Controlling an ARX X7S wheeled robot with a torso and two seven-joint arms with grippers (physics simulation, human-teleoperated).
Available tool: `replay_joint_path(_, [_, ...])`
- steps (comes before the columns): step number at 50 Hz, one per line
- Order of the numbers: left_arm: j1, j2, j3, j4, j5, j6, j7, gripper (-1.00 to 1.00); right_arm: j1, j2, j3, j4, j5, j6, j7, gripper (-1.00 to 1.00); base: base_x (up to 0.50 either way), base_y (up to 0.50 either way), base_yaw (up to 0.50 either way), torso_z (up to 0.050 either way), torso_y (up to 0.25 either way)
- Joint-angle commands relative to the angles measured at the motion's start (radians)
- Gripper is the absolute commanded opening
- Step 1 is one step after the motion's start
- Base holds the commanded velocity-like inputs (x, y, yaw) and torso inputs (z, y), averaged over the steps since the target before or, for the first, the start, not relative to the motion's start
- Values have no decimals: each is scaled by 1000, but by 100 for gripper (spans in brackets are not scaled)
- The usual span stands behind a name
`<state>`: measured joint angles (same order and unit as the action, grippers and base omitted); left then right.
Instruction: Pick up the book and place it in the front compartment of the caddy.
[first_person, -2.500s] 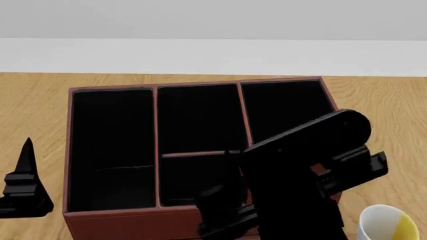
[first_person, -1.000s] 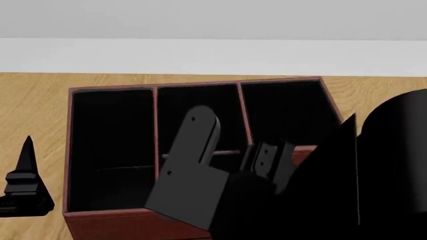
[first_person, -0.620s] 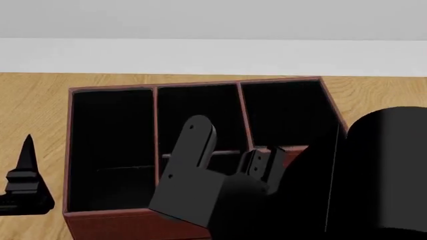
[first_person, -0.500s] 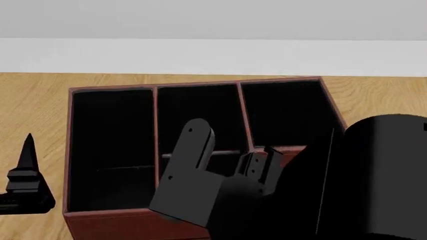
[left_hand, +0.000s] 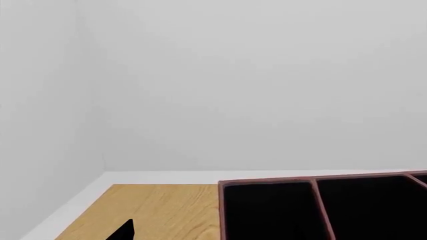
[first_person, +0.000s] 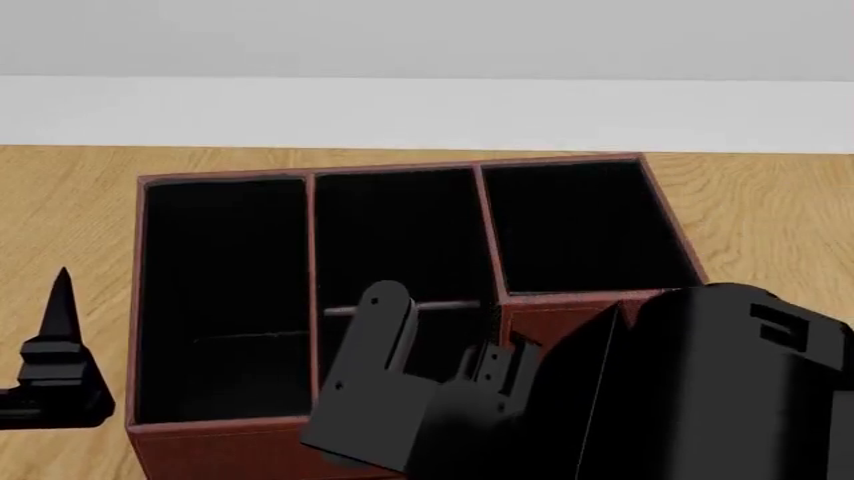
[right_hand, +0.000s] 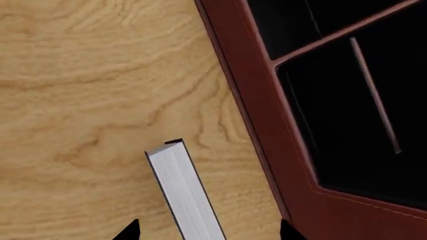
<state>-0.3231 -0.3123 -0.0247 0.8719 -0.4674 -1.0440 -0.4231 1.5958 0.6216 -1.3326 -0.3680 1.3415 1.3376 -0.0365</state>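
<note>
Right gripper (right_hand: 207, 231) shows only as two dark fingertips (right_hand: 128, 231) at the frame edge of its own camera, spread apart with the book (right_hand: 183, 192) running between them. Whether the pads actually touch the covers I cannot tell; they look parted with a gap on each side. Standing on edge, the book shows its light page block uppermost, with a sliver of black cover at its far end. It rests on the wooden table (right_hand: 87, 90), outside the caddy (right_hand: 257, 125) and just beside that box's reddish-brown outer wall.

Beyond that wall lie the caddy's black bays, split by thin reddish dividers. From the head camera the right arm's bulky black links (first_person: 574, 400) cover the near right part of the caddy (first_person: 400, 165), so the book is hidden there.

Well off to the other side, the left gripper (first_person: 54, 370) hovers over bare table (first_person: 67, 220), apart from the caddy's side wall; its opening cannot be judged. Farther back, a pale wall (left_hand: 253, 85) rises behind the table's edge.
</note>
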Motion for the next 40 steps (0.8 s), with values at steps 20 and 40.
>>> replay_joint_path(20, [13, 4, -8, -42, 21, 73, 27, 100, -86, -55, -109, 114, -192, -104, -130, 100, 0, 0, 0, 0, 0])
replay_joint_path(40, [14, -1, -10, -42, 11, 78, 19, 100, -126, -110, -192, 226, -311, -193, -212, 100, 0, 0, 0, 0, 0])
